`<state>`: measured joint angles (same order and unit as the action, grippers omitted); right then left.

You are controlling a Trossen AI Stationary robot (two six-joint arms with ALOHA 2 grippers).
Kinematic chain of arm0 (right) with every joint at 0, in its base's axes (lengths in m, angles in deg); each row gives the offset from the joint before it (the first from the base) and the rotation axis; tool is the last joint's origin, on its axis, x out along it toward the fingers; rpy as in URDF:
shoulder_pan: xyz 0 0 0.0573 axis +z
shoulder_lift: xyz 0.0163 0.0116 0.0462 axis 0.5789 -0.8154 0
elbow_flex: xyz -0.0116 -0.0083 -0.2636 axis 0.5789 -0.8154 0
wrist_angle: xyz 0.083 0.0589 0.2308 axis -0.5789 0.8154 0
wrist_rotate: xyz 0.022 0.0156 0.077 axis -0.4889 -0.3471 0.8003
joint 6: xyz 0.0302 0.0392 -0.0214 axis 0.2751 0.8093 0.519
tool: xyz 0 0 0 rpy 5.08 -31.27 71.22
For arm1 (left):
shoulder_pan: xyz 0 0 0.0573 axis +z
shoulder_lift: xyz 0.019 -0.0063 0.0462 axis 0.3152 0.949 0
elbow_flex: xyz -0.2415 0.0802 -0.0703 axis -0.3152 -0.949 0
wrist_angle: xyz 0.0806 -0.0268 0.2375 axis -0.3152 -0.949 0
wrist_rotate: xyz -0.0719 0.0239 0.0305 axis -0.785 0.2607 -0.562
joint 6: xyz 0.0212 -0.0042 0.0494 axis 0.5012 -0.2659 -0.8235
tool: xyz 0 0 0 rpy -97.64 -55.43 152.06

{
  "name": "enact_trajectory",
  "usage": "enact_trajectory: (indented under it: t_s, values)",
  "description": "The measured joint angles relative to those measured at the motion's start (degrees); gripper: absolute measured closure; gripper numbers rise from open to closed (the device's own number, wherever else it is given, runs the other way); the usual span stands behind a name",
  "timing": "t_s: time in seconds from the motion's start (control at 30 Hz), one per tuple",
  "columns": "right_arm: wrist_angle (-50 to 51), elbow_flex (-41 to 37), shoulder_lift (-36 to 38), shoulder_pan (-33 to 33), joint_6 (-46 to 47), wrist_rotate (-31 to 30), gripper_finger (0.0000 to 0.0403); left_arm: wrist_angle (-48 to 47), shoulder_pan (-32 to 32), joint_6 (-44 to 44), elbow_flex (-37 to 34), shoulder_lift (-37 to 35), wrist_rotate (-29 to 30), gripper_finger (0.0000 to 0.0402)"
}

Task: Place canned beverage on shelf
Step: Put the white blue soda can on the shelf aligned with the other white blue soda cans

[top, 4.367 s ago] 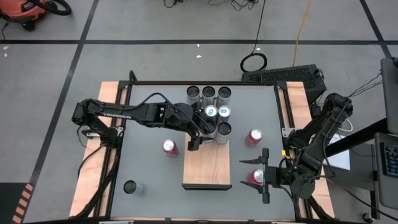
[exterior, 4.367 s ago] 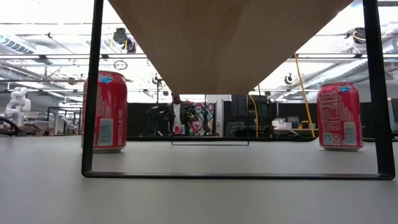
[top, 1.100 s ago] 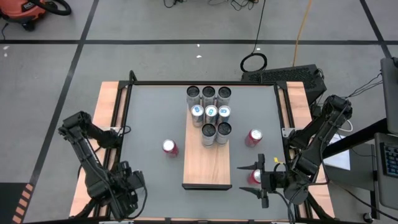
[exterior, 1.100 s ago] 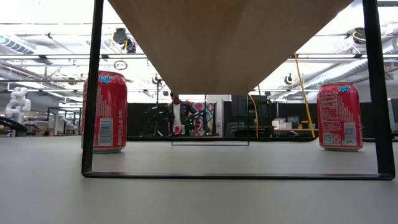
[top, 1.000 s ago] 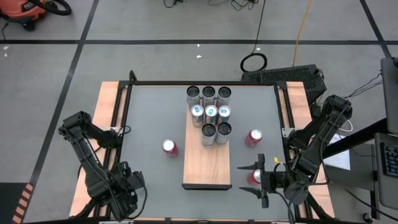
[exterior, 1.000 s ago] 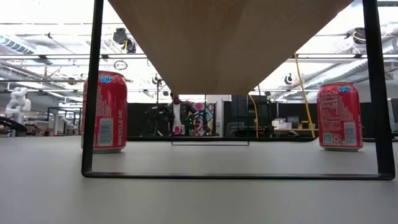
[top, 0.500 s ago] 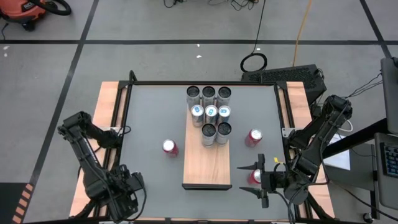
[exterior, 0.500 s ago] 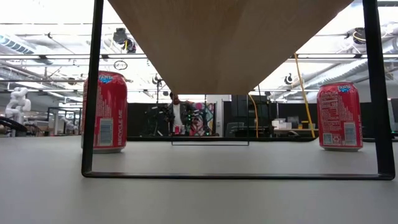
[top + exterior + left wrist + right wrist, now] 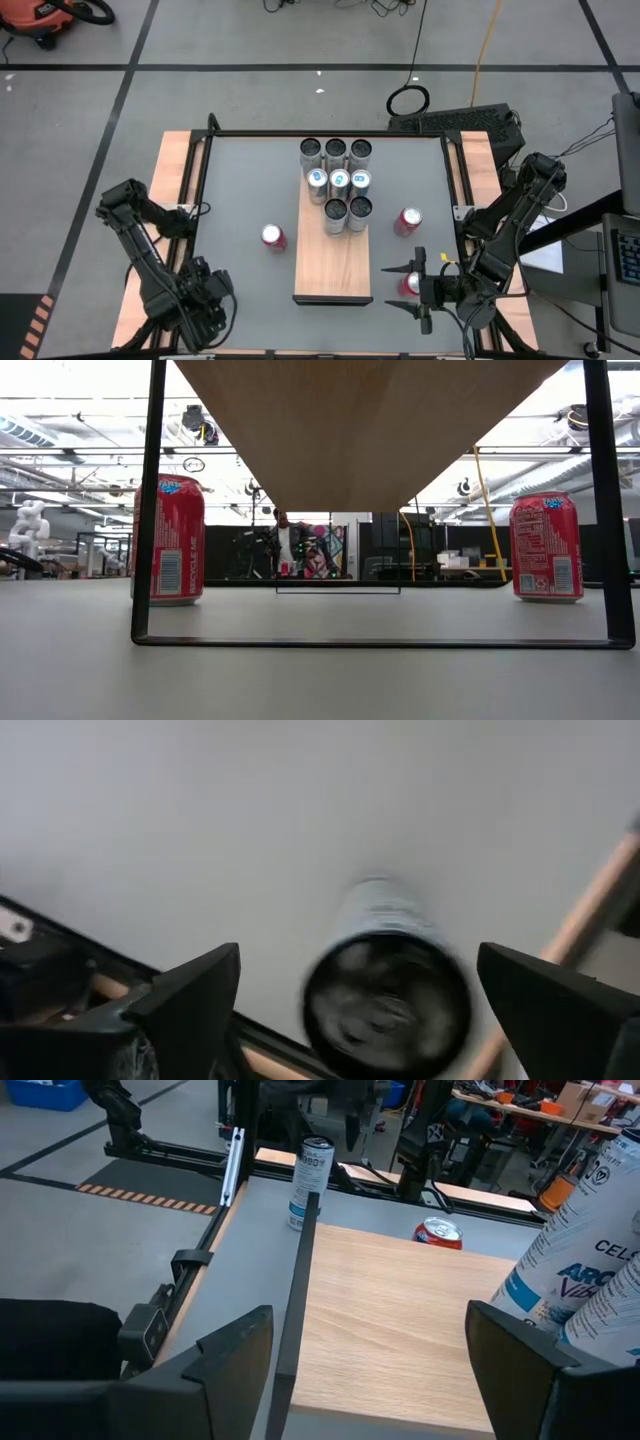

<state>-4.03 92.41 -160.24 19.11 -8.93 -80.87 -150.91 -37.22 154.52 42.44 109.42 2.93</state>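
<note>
The shelf (image 9: pixel 333 262) is a light wood-grain board on the grey table; its underside (image 9: pixel 360 420) fills the top of the low view. Several silver cans (image 9: pixel 340 185) stand on its far end. My left gripper (image 9: pixel 205 300) hangs over the near left corner, pointing down. It is open (image 9: pixel 358 960), with a silver-blue can (image 9: pixel 385 990) upright on the table below and between its fingers. That can also shows in the right wrist view (image 9: pixel 312 1180). My right gripper (image 9: pixel 392 286) hovers open (image 9: pixel 370 1315) at the shelf's near right.
Three red cans stand on the table: one left of the shelf (image 9: pixel 272 236), one right of it (image 9: pixel 407 220), one beneath my right gripper (image 9: pixel 409 283). Two of them show in the low view (image 9: pixel 168 540) (image 9: pixel 545 547). The shelf's near half is bare wood.
Over the last second only my left arm has moved, slightly. A few seconds back my left arm reached over the cans on the shelf; it has since swung to the near left corner, above the silver-blue can.
</note>
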Motion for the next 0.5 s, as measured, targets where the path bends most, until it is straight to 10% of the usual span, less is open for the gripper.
enact_trajectory:
  t_s: [0.5]
  values:
    - [-0.2,0.0,-0.7,0.0,0.6,0.0,0.0136,5.9,0.0,1.3,-3.3,0.0,-3.2,0.0094]
